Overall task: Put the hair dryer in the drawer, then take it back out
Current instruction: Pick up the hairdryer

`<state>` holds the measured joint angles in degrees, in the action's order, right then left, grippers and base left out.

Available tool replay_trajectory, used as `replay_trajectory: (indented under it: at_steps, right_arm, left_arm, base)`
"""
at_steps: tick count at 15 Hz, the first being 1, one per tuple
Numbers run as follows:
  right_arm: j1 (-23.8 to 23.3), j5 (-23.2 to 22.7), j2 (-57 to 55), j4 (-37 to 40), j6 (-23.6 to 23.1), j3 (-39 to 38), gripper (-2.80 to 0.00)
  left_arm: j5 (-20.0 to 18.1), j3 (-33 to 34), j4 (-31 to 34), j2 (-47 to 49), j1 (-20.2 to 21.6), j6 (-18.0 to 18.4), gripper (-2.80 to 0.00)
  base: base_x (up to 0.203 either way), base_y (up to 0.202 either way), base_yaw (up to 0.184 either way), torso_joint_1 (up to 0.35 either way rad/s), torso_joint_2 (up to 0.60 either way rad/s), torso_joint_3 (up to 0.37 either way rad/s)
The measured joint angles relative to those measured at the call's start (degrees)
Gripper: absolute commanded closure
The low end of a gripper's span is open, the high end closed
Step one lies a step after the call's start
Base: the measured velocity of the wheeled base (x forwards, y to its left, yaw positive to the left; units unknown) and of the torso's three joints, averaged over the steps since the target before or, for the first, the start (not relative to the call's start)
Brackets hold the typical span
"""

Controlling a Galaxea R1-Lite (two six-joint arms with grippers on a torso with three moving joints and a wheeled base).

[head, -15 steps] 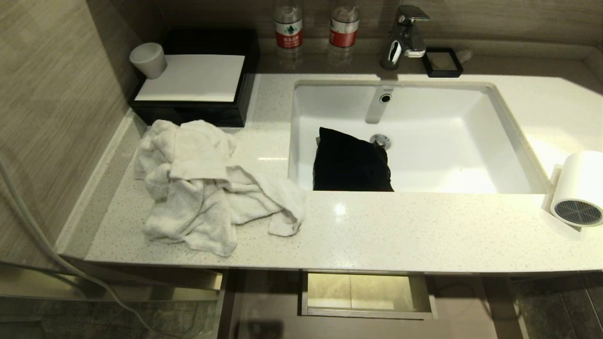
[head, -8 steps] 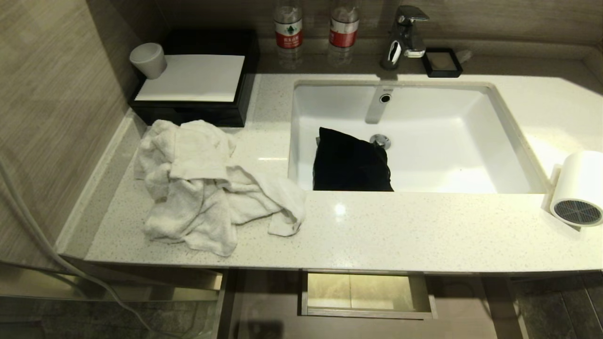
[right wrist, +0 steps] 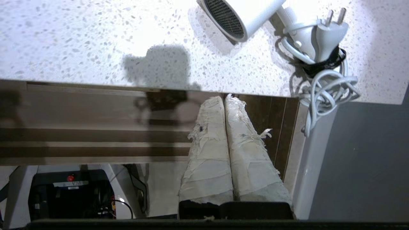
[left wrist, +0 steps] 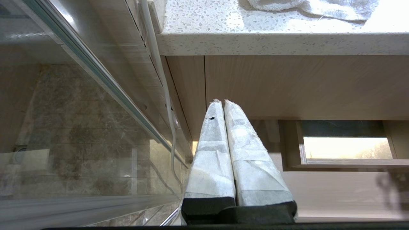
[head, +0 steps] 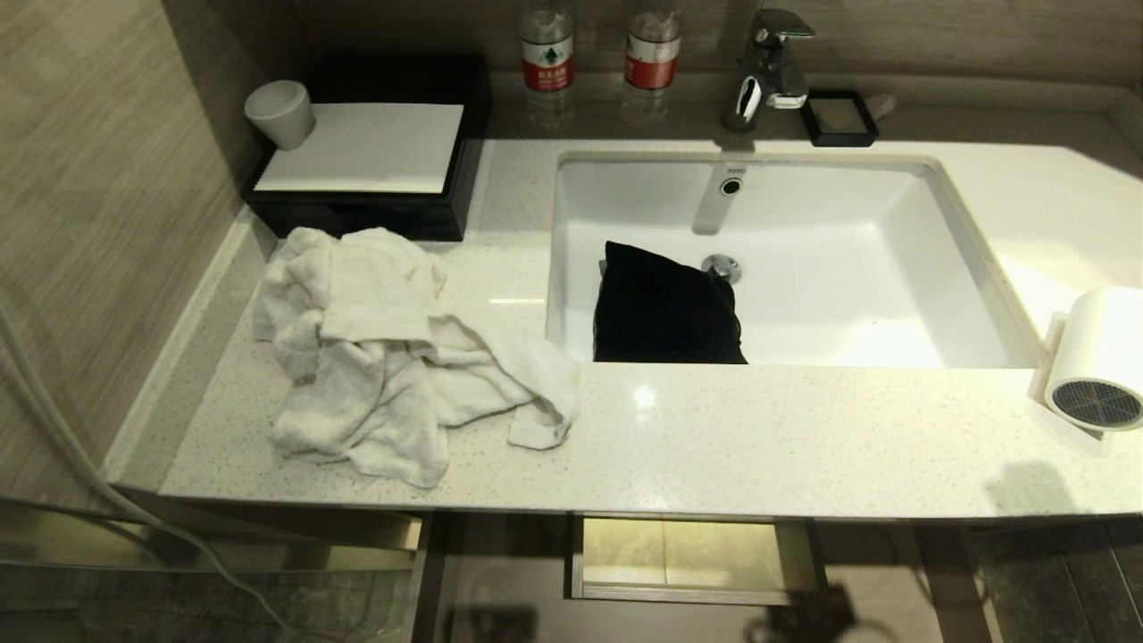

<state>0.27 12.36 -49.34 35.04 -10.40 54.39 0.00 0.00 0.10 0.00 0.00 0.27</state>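
The white hair dryer lies on the counter's far right edge, its dark mesh grille facing the front. In the right wrist view the hair dryer lies beside its bundled grey cord, which hangs over the counter's corner. The drawer stands pulled out under the counter, with its boxed cut-out at mid-back. My right gripper is shut and empty, just in front of the counter edge near the dryer. My left gripper is shut and empty, low before the wood front panel. Neither gripper shows in the head view.
A crumpled white towel lies on the counter's left. A black pouch sits in the sink. At the back stand a black box, a cup, two bottles, the tap and a soap dish. Glass panel on the left.
A dark shadow has appeared on the counter's front right near the hair dryer, and another on the drawer below. The hair dryer and the other things have not moved.
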Motion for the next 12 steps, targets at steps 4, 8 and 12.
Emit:
replay_trajectory:
  at_steps: [4, 8, 12]
  right_arm:
    - [-7.93, -5.00, -13.75, -4.11, -5.53, 5.06, 0.00]
    - [-17.94, -19.72, -23.51, -4.95, -13.20, 13.68, 0.00]
    - [-25.76, -32.40, -29.97, -3.30, -19.34, 19.56, 0.00]
  left_arm:
    - [0.00, 0.00, 0.00, 0.00, 0.00, 0.00, 0.00]
    - [0.00, 0.00, 0.00, 0.00, 0.00, 0.00, 0.00]
    - [0.00, 0.00, 0.00, 0.00, 0.00, 0.00, 0.00]
  base:
    - [0.000, 0.000, 0.000, 0.000, 0.00, 0.000]
    - [0.000, 0.000, 0.000, 0.000, 0.00, 0.000]
    - [0.000, 0.000, 0.000, 0.000, 0.00, 0.000]
